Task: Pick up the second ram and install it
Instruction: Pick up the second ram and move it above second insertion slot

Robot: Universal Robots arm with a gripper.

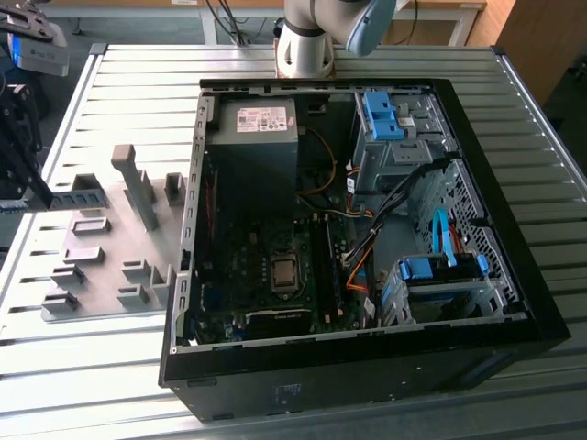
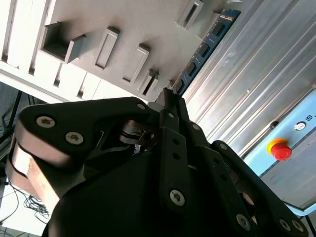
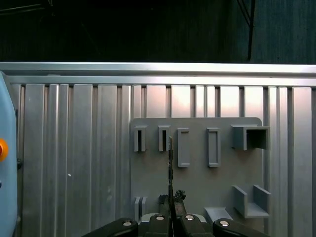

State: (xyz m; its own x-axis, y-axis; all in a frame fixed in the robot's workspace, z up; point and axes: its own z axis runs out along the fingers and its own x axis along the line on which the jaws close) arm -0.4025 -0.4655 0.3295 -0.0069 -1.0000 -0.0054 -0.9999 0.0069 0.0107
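My gripper (image 2: 168, 96) is shut on the second ram (image 2: 205, 47), a narrow blue-green stick with dark chips that juts out past the black fingertips. In the first wrist view the second ram (image 3: 171, 163) shows edge-on as a thin dark line rising from the gripper (image 3: 171, 200), over the grey holder plate (image 3: 197, 182). In the exterior view the gripper (image 1: 27, 174) hangs at the far left, beside the holder plate (image 1: 101, 266). The open computer case (image 1: 514, 302) lies to the exterior view's right, its motherboard memory slots (image 1: 321, 266) next to the processor socket.
The slatted metal table (image 1: 119, 82) carries the plate and the case. Grey holder blocks (image 1: 138, 183) stand up from the plate. Inside the case are a power supply (image 1: 257, 137), bright blue drive-bay clips (image 1: 381, 115) and orange cables. A pale blue box with a red button (image 2: 279, 148) sits beside the table.
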